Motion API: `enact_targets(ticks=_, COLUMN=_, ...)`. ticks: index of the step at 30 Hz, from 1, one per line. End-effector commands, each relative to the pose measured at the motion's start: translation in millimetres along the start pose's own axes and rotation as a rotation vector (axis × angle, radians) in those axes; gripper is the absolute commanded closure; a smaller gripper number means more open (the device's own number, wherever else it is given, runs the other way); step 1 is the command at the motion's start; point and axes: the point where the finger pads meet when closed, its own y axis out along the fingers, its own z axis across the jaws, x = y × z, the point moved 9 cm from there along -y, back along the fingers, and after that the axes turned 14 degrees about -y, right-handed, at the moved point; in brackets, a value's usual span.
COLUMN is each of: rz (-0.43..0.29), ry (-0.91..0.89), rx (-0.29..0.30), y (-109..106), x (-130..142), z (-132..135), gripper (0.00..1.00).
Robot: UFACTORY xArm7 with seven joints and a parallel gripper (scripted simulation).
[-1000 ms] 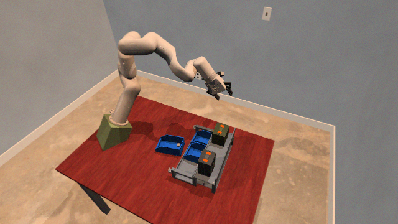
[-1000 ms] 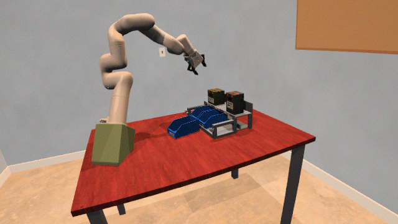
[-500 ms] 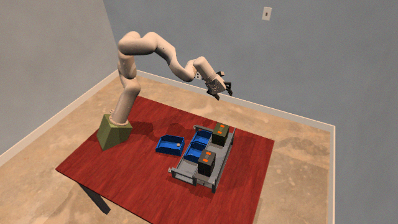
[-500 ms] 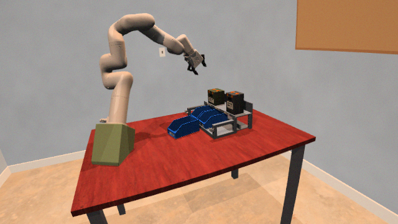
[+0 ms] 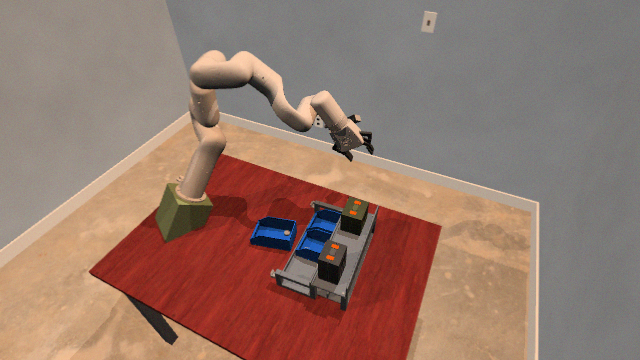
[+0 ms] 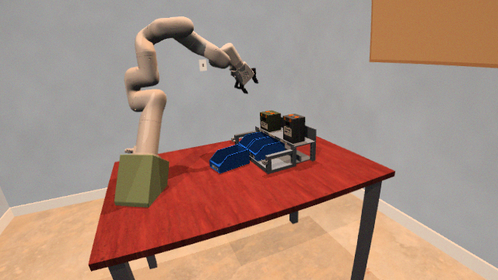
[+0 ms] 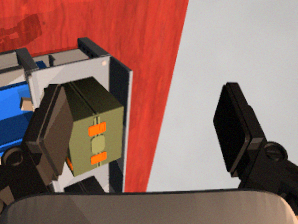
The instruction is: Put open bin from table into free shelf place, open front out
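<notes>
Blue plastic identifies the bin to be moved: it rests on the red table, just beside the front of the grey shelf, its long side pointing toward the shelf's front lip. A small round part lies inside it near one end. In the exterior view the same bin stands level on the table top, apart from the shelf's frame.

Two further blue bins sit side by side in the shelf's lower row. The section of that row nearest the camera in the top view shows bare grey floor. Two dark boxes with orange markings stand on the shelf's upper board, one at the far end and one at the near end.

The arm rises from an olive pedestal at the table's edge. The gripper hangs high above the shelf, well apart from every object, with its fingers spread fully and nothing between them. In the wrist view one finger stands against the grey background; the other appears to overlap the olive-faced box, though the exact outline is hard to separate there.
</notes>
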Motion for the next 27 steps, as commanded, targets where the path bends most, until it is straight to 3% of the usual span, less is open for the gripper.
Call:
enact_targets(ticks=1, rz=-0.001, ry=0.001, rx=0.005, y=-1, x=0, z=2, gripper=0.00)
enact_targets(ticks=21, rz=-0.001, ry=0.001, rx=0.005, y=-1, x=0, z=2, gripper=0.00)
enact_targets(ticks=27, rz=-0.001, ry=0.001, rx=0.005, y=-29, x=-17, z=-36, gripper=0.00)
